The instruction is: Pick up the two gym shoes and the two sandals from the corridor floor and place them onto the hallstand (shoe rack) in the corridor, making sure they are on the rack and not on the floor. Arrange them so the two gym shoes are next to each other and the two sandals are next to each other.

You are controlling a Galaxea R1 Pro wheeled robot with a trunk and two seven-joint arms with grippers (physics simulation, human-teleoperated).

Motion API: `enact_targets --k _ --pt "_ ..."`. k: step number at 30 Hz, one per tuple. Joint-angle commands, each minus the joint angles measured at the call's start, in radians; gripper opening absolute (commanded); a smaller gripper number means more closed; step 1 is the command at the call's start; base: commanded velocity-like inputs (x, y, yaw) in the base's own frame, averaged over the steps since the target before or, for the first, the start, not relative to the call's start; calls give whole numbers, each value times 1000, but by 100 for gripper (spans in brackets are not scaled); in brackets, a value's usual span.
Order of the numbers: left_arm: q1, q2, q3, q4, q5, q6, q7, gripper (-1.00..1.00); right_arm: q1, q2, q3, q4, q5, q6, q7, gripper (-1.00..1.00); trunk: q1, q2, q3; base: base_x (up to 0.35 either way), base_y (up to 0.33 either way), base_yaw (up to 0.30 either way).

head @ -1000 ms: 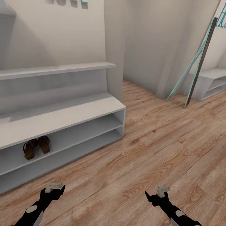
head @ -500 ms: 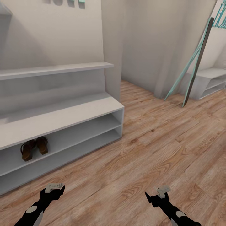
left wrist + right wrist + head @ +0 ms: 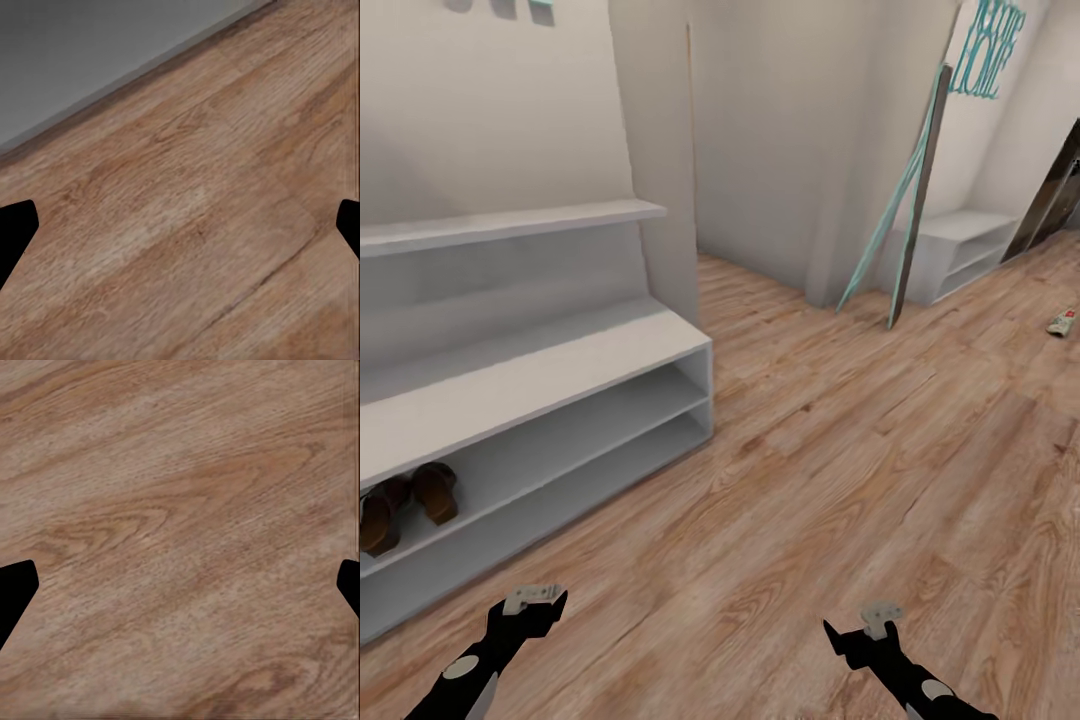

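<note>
Dark-brown sandals (image 3: pixel 405 498) sit side by side on the hallstand's (image 3: pixel 560 375) upper shelf, far left. One gym shoe (image 3: pixel 1064 321) lies far right on the corridor floor (image 3: pixel 840 480). My left hand (image 3: pixel 536 596) and right hand (image 3: pixel 880 612) hang apart, empty.

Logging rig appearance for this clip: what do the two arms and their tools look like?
Both arms are black, each with a light grey oval patch. The left tool and right tool are black with a pale beige-grey piece on top. In both wrist views the fingers show as plain black tips. No cables or lettering visible.
</note>
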Motion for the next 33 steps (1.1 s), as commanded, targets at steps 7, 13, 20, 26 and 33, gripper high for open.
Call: enact_targets --k 7,13,20,26,33 --pt "0 -1 4 0 -4 -2 -9 100 -1 0 7 2 -4 -3 0 100 0 0 3 0 0 -299" --pt "0 -2 2 3 -3 -2 -9 100 -1 0 7 2 -4 -3 0 100 0 0 7 0 0 -300" --pt "0 -2 1 4 -4 -2 -9 100 -1 0 7 2 -4 -3 0 100 0 0 12 0 0 -299" --pt "0 -1 2 2 -1 -2 -9 100 -1 -1 7 2 -5 -3 0 100 15 -28 4 0 0 -297" --pt "0 -1 3 2 2 -2 -9 100 -1 -2 7 2 -5 -3 0 100 42 -77 -13 0 0 -294"
